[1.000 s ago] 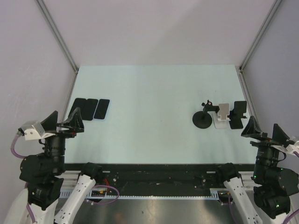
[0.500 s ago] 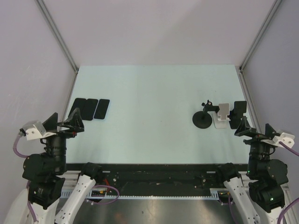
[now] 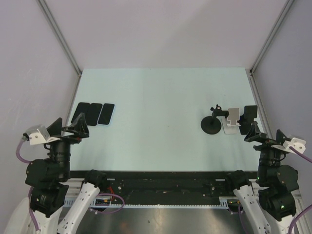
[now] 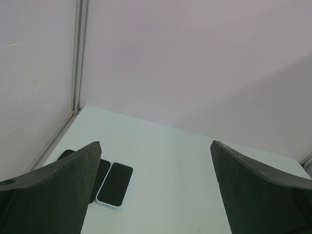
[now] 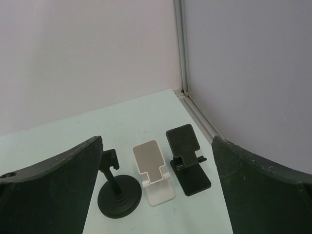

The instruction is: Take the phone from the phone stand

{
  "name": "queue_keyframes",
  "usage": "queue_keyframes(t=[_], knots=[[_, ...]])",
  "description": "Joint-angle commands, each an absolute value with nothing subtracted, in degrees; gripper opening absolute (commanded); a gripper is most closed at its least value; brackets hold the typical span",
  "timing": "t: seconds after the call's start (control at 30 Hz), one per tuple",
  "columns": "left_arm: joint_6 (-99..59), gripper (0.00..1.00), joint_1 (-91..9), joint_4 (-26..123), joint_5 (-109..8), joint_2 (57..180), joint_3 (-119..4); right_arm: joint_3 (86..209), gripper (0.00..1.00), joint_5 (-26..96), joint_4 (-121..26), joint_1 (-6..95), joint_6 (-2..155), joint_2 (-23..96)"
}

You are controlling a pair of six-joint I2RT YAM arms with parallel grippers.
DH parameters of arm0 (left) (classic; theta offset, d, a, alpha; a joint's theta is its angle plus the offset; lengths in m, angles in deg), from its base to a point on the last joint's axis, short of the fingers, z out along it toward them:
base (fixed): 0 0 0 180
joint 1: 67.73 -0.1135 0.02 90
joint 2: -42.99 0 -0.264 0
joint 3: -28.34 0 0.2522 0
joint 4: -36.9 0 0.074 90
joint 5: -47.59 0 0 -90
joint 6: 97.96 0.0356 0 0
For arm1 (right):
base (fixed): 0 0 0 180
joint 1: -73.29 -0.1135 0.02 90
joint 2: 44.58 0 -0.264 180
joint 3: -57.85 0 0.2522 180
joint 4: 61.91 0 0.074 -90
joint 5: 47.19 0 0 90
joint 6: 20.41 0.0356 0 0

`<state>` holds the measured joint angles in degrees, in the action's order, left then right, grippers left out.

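Observation:
Three phones [image 3: 94, 114] lie flat, side by side, at the table's left edge; the one in a light case [image 4: 115, 184] shows between my left fingers. Three phone stands are at the right: a black round-based stand [image 3: 211, 124] [image 5: 119, 195], a white stand [image 3: 232, 120] [image 5: 153, 173] and a black folding stand [image 3: 248, 119] [image 5: 187, 158]. No stand carries a phone. My left gripper [image 3: 68, 127] [image 4: 155, 145] hangs open, near the phones and short of them. My right gripper [image 3: 266, 136] [image 5: 157, 140] is open, just short of the stands, with nothing in it.
Grey enclosure walls with metal corner posts [image 3: 61, 36] [image 3: 270, 36] close in the table on three sides. The right wall rail [image 5: 197, 114] runs close past the black folding stand. A black rail [image 3: 161, 185] lines the near edge between the arm bases.
My right wrist has shifted left and turned toward the stands, then held still. The left wrist has sunk slightly toward the near edge. Phones and stands have not moved.

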<state>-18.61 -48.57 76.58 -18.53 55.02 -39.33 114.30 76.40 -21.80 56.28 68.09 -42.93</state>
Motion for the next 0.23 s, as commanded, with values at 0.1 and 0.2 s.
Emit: queue_keyframes(t=[0.1, 0.2], knots=[[-20.6, 1.00, -48.3, 75.8, -18.9, 55.6, -38.4, 114.1, 1.00, 76.7, -22.0, 56.7, 68.0, -42.9], [-20.4, 1.00, -48.3, 75.8, -19.3, 56.1, -38.8, 114.0, 1.00, 76.5, -21.9, 56.7, 68.4, -42.9]])
